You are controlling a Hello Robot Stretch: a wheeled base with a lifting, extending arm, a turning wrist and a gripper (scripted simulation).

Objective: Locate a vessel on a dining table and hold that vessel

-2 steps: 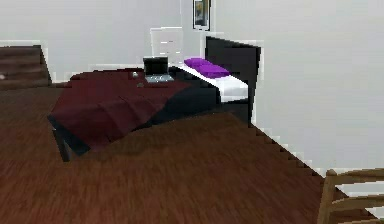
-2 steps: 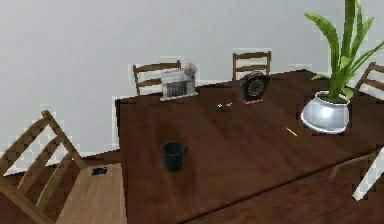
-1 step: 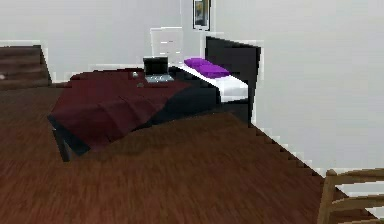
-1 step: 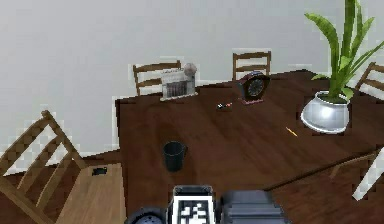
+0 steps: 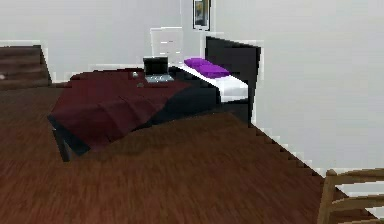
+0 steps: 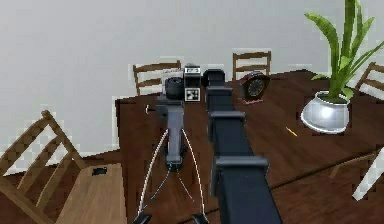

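— Well, counts first, please.

— One tabletop (image 6: 285, 150), dark wood. On it stands one white pot (image 6: 325, 114) with one green plant (image 6: 345, 45) in it, and one round dark object (image 6: 255, 88) sits near the far edge. Four chairs (image 6: 155, 75) counted at it: one at the arm side view's left, two along the far edge, one at the right edge. In the forward view: one bed (image 5: 110, 105), with one laptop (image 5: 157, 70) and one purple pillow (image 5: 205, 67) on it.

— And the pot against the hand?

— The hand (image 6: 172, 205) is over the tabletop's left part. The pot stands toward the arm side view's right, well apart from the hand, with the arm (image 6: 235, 150) between them.

— Condition of the hand?

— Its fingers are spread apart. They run to the picture's bottom edge, so I cannot tell whether it holds anything.
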